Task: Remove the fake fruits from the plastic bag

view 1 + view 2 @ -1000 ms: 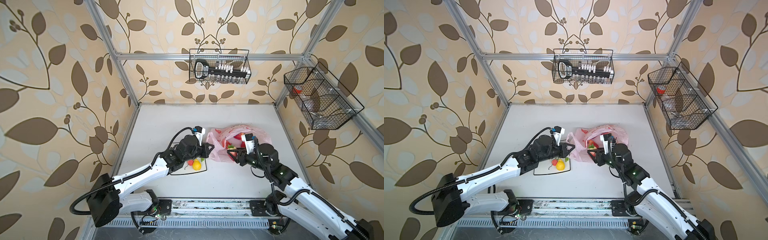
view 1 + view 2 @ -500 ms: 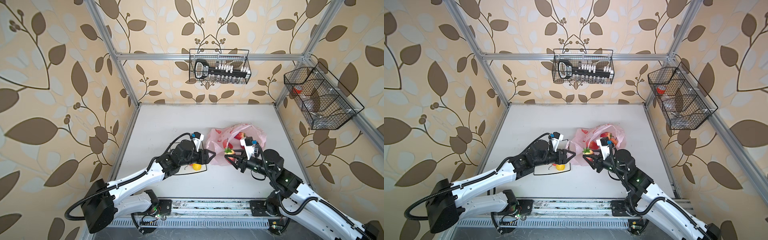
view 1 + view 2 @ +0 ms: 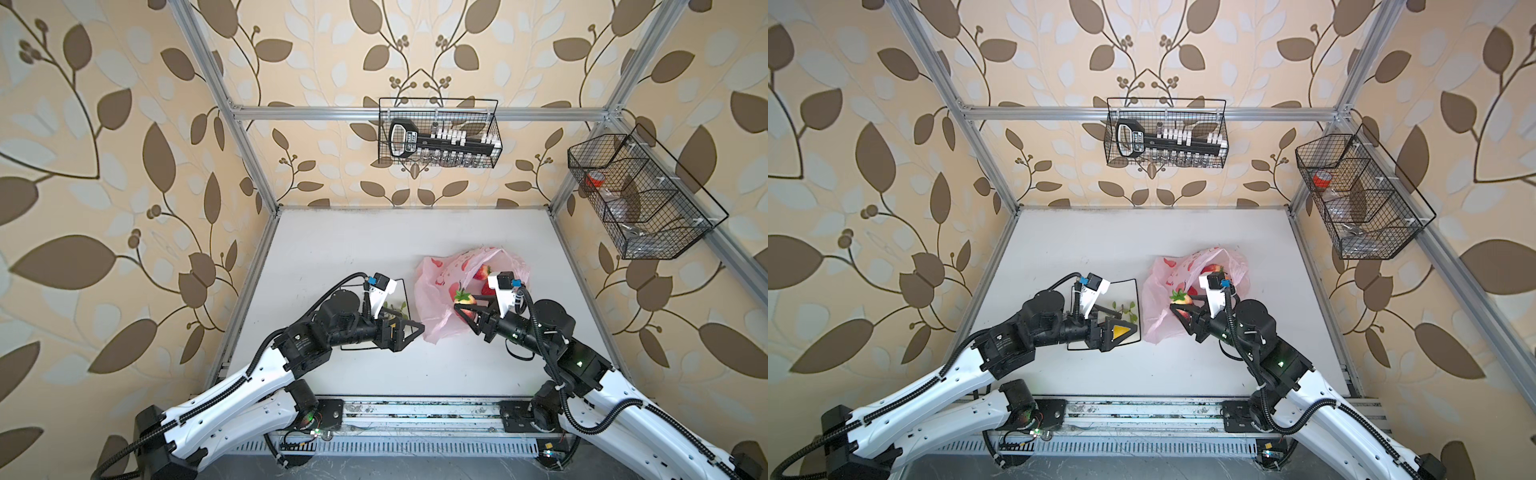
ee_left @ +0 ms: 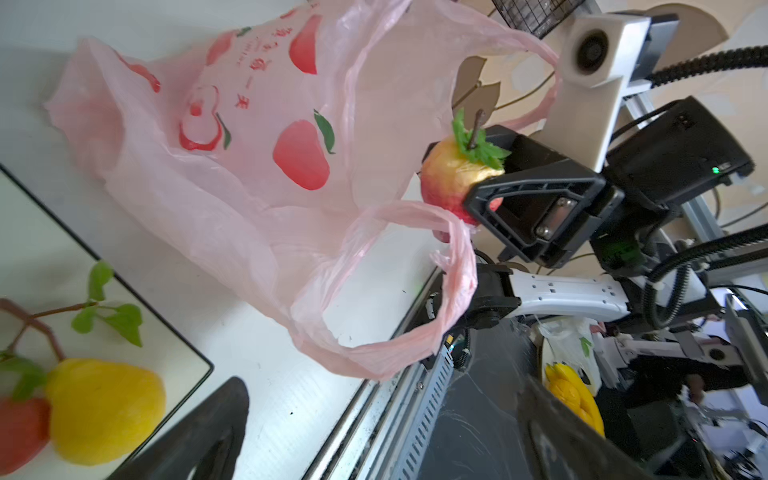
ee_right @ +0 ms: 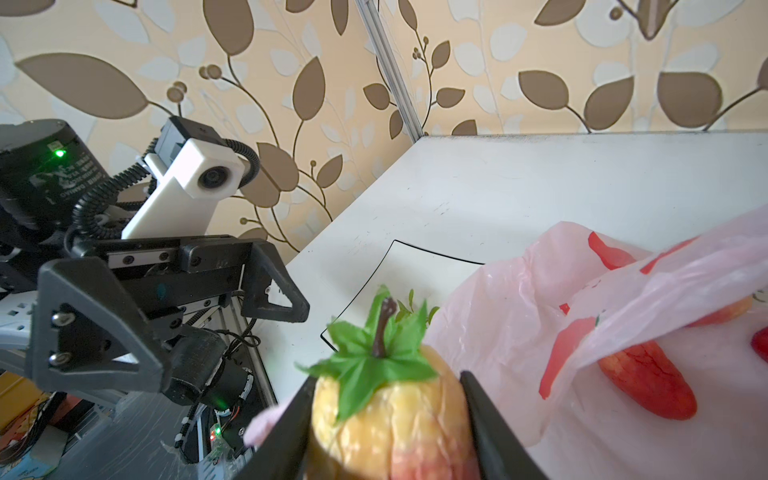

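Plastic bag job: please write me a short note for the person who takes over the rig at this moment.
Left gripper: open, empty, over the plate.
Right gripper: shut on a peach, lifted at the bag mouth; one handle hangs close under it.
Done: pear and a red fruit lie on the plate.
Left: put the peach down, then take out the red fruits in the bag.

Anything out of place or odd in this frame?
Yes: one handle loop of the plastic bag crosses the base of the peach held in the right gripper and seems caught there, so the bag may get dragged along. Nothing spilled or damaged.
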Robot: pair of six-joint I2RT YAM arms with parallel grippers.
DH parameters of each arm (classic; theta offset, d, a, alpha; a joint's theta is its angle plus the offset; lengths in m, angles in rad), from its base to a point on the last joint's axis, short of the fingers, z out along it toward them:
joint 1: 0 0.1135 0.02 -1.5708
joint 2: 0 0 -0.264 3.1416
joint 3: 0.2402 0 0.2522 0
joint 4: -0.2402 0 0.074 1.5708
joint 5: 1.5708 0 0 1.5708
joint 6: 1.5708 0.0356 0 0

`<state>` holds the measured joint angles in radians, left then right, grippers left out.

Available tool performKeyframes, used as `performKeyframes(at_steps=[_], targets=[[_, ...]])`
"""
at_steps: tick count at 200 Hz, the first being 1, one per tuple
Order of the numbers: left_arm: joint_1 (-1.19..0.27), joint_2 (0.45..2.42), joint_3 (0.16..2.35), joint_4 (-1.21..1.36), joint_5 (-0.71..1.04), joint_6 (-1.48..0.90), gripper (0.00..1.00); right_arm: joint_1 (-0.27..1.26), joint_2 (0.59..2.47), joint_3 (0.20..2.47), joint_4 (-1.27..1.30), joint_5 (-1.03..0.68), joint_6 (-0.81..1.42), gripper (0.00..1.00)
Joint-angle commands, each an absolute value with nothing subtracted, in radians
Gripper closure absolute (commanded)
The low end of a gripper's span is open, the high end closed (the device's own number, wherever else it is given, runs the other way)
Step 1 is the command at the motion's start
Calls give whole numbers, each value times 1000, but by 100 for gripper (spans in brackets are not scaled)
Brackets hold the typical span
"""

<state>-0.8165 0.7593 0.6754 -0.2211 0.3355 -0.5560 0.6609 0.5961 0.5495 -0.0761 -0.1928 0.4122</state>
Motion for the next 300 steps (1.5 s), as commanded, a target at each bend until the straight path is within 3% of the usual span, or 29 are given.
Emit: performKeyframes(at_steps=[1,36,67,113,202,300], targets=[[-814,727,738,-373,105,-552,1,666,596,656,-106,-150,371,58],[-793,699,746,-468,-202,-639,1,666,722,804,-159,-145,344,59],[-695,631,719,-483,-306,-675,1,702,893,887,-116,-189,378,61],[-484,612,727,-539,-243,-663,1,918,1223,1035,-91,-17,343,61],[-468,474,659,-586,-217,-733,1,888,1812,1357,-146,116,327,60],[-468,458,611,-550,-92,-720,1,847,2066,1442,-157,136,303,59]])
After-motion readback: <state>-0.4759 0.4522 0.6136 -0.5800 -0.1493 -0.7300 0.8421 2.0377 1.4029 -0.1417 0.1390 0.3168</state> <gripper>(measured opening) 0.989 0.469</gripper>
